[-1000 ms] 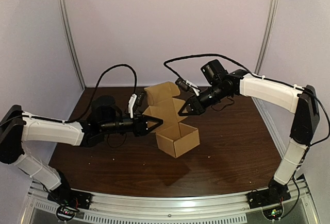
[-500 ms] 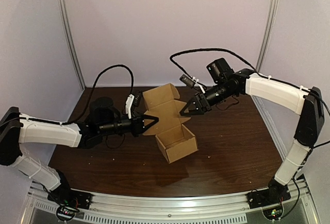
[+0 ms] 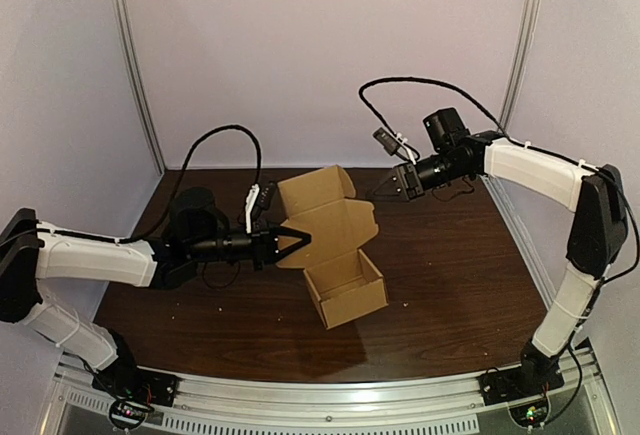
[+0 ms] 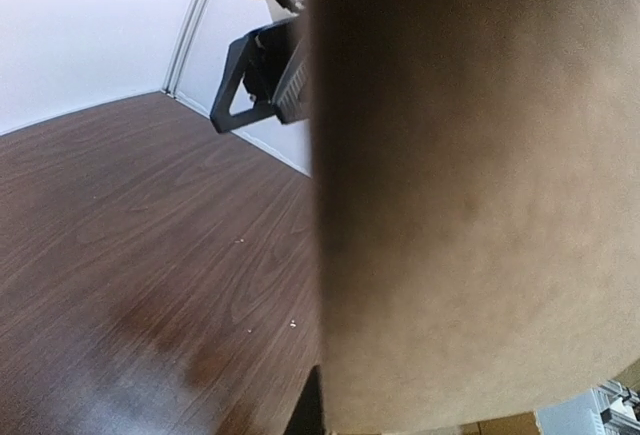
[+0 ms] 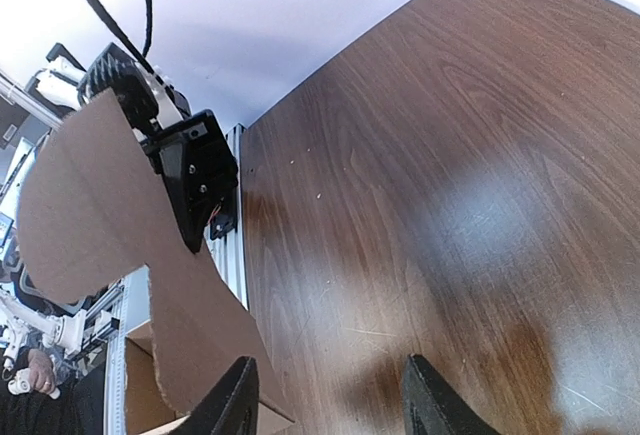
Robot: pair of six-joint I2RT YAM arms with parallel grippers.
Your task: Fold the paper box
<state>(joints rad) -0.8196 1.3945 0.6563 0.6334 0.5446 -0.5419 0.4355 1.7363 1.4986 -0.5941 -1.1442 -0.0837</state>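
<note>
Right hand has withdrawn rearward, fingers spread, empty. Left hand clamps the raised lid of the cardboard box (tray open, unfolded), which hangs above mid-counter.

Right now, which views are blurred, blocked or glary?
Top external: sharp and evenly lit, soft shadow beneath the paper box, glare on the front rail. Left wrist: the paper box, very close, fills the right half, out of focus; the table is sharper. Right wrist: a pale reflection on the table, darker shadow patches near the bottom.
</note>
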